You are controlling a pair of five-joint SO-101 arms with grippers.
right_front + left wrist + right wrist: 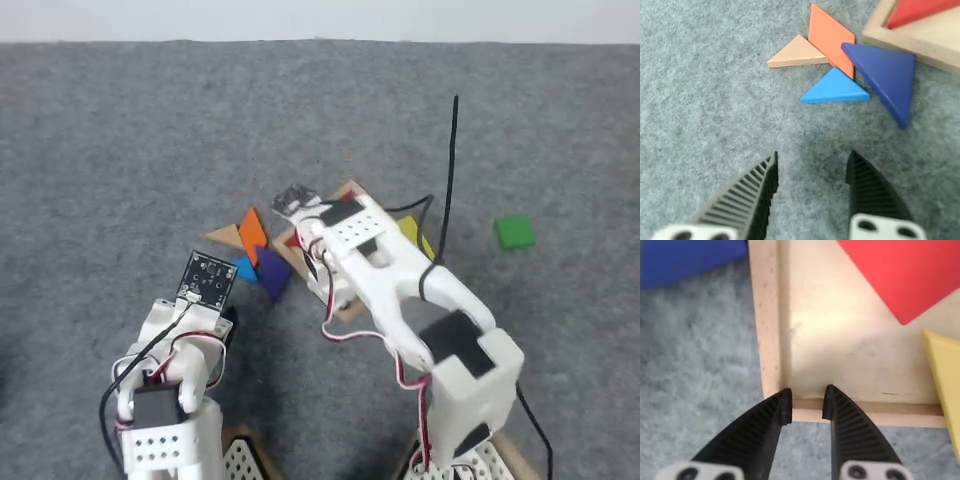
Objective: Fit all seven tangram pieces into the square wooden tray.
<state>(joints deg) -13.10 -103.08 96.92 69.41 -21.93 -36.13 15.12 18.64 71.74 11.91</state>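
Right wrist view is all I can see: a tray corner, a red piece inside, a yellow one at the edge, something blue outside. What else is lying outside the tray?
Observer: Next to that dark blue triangle lie a tan triangle, an orange parallelogram and a light blue triangle, all on the carpet.
Operator: Any piece farther off?
Observer: A green square sits alone on the carpet, on the opposite side of the tray from that cluster.
Operator: And the left arm?
Observer: The left arm has its jaws open above bare carpet, short of the light blue triangle.
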